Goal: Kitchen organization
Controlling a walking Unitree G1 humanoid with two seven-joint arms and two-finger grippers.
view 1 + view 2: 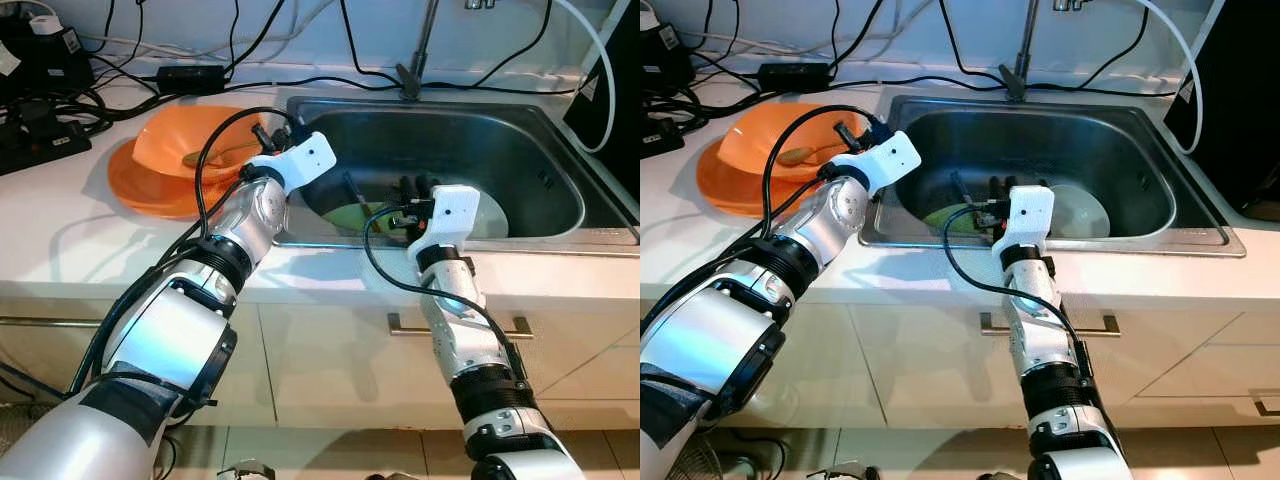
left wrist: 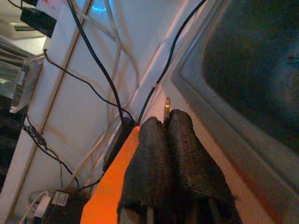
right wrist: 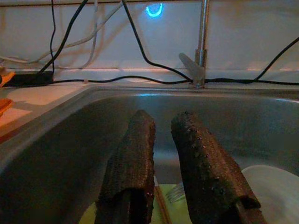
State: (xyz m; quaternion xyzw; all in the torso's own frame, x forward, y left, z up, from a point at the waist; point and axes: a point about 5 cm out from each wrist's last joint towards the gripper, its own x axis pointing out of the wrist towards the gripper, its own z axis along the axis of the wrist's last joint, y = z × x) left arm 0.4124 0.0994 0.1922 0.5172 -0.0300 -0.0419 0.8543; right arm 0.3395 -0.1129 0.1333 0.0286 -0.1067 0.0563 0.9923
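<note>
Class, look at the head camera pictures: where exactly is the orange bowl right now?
The orange bowl sits on an orange plate on the counter, left of the sink.

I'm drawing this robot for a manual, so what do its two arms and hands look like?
Both arms are glossy silver segments joined by ribbed black collars. Each wrist ends in a white boxy housing with a looping black cable running back along the forearm. The left hand and right hand each have two long black fingers covered in a rough, knitted-looking texture. No markings or labels can be made out.
</note>
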